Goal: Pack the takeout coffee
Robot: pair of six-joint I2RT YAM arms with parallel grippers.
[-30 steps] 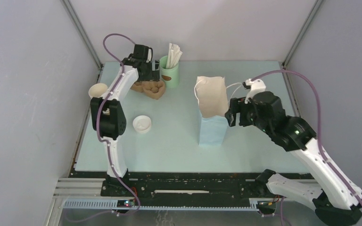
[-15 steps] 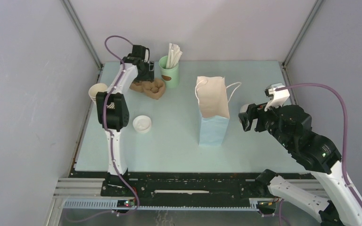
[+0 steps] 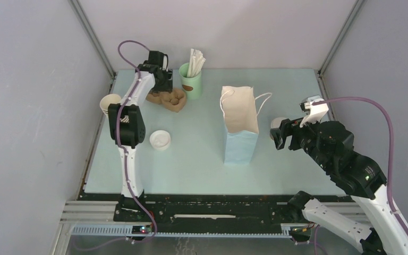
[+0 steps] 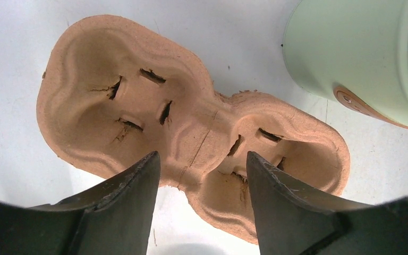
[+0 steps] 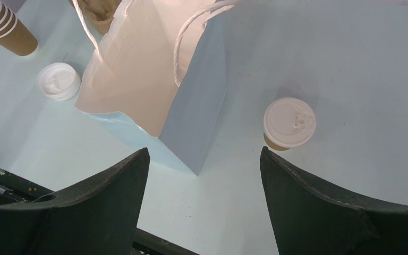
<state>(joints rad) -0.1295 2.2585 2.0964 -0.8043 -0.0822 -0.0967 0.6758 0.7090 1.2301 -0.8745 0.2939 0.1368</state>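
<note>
A: Why is the left gripper [image 4: 202, 159] at the far left?
B: Jaws spread and empty, it hovers over the pulp cup carrier [image 4: 138, 101], probably to grip it
A: And the coffee?
B: The paper bag [image 5: 154, 79] stands open in the middle. The takeout coffee [image 5: 289, 122] sits just right of it, below the right gripper [image 5: 204, 153], whose jaws are wide apart to take it

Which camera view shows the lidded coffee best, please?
The right wrist view: the coffee stands whole and unblocked beside the bag. The top view shows only a sliver behind the right gripper; the left wrist view shows none.
</note>
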